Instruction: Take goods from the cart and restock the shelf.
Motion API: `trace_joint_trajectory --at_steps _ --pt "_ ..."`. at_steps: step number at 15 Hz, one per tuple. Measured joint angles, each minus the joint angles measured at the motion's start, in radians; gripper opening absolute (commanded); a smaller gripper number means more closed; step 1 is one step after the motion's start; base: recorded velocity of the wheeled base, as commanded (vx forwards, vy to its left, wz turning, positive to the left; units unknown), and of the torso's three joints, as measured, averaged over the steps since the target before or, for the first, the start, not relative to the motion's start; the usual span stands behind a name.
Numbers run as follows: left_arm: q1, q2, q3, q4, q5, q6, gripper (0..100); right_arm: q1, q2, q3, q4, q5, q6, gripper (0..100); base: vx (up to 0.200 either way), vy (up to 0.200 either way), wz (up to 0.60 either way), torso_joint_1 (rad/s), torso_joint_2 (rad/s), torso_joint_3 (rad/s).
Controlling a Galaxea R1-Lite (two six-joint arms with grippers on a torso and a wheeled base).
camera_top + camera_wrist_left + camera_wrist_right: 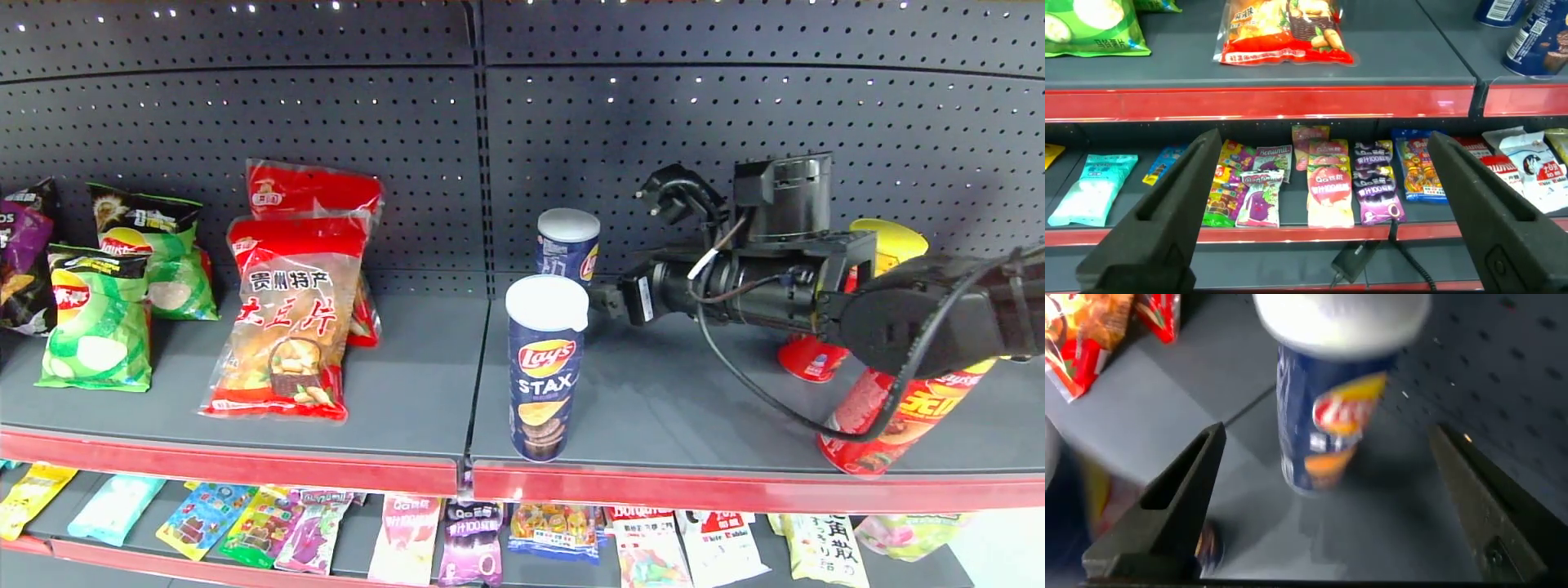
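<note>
Head view shows the rear blue can (567, 245) upright on the shelf (653, 400). The front blue can (545, 367) stands just in front of it, nearer the shelf edge. The right gripper (1327, 431) sits just beside the rear blue can, fingers spread and released, with the can ahead of the gap and not in contact. The left gripper (1324, 139) hangs well below the rear blue can, fingers apart, holding nothing.

Front blue can (545, 367): white lid, upright, at the front edge of the shelf (408, 367). Rear blue can (566, 245): same type, upright, just behind it, looks free-standing.
</note>
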Motion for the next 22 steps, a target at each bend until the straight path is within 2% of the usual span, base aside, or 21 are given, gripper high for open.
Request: trace_joint_trajectory --at_steps 7,15,19,22 --pt "0.000 0.001 0.000 0.000 0.000 0.000 100 0.047 -0.254 0.269 0.001 -0.099 0.012 100 0.000 0.000 0.00 0.000 0.00 0.000" --pt "-0.028 0.017 0.000 0.000 -0.001 0.001 100 0.150 -0.679 0.703 0.009 -0.119 0.062 100 0.000 0.000 0.00 0.000 0.00 0.000" --pt "-0.111 0.016 0.000 0.000 -0.003 0.006 100 0.056 -0.928 0.878 0.012 -0.247 0.063 100 0.000 0.000 0.00 0.000 0.00 0.000" --pt "-0.134 0.024 0.000 0.000 -0.004 0.008 100 -0.105 -1.153 0.974 0.103 -0.271 0.064 100 0.000 0.000 0.00 0.000 0.00 0.000"
